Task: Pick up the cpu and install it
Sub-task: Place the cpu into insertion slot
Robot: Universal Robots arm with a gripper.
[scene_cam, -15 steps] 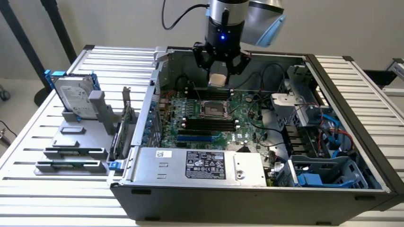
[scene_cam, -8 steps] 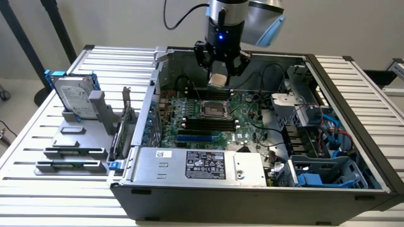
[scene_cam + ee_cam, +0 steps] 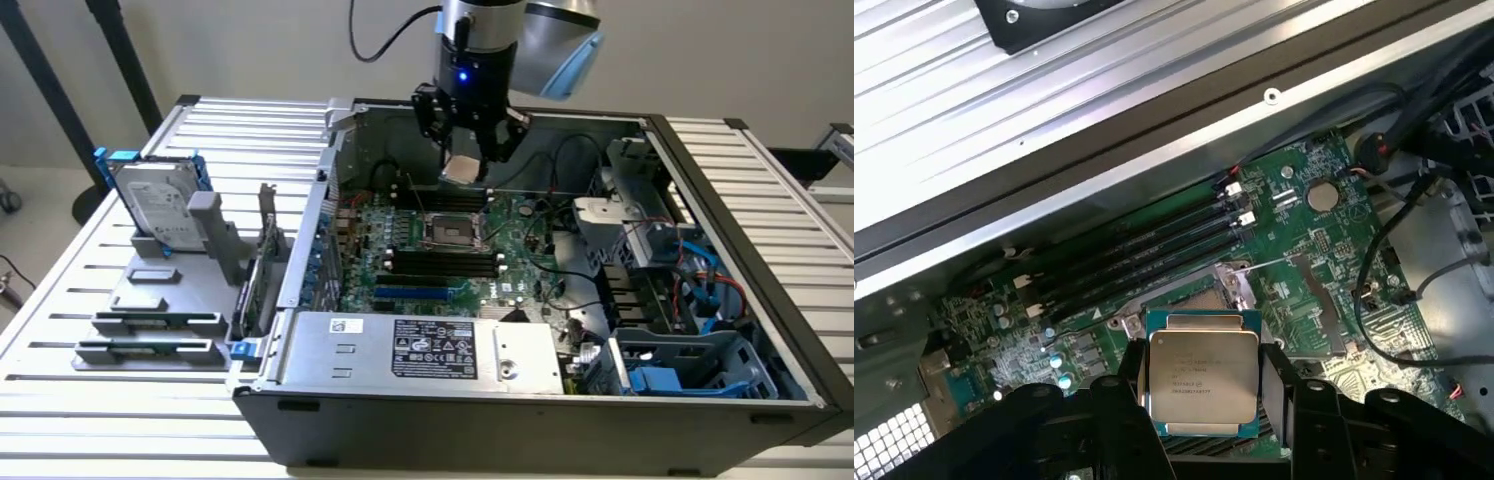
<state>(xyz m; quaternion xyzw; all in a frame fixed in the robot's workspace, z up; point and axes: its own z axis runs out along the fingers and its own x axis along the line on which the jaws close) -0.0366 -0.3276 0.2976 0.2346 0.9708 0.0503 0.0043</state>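
The cpu [image 3: 1201, 372], a flat square chip with a silvery top and thin pale rim, is held between the black fingers [image 3: 1122, 405] of my gripper [image 3: 1202, 400]. In the exterior view the gripper [image 3: 467, 150] hangs above the open computer case with the cpu [image 3: 461, 168] tilted at its tip. Below it on the green motherboard lies the square cpu socket [image 3: 451, 232], its frame open. In the wrist view the socket [image 3: 1189, 300] shows just beyond the chip's far edge.
The case's metal walls [image 3: 334, 170] surround the motherboard [image 3: 400, 290]. Black memory slots [image 3: 1144, 250] run beside the socket. Cables [image 3: 1394, 230] and drive bays [image 3: 667, 260] fill the exterior view's right. A hard drive with blue bracket [image 3: 154, 200] stands on a grey holder outside the case.
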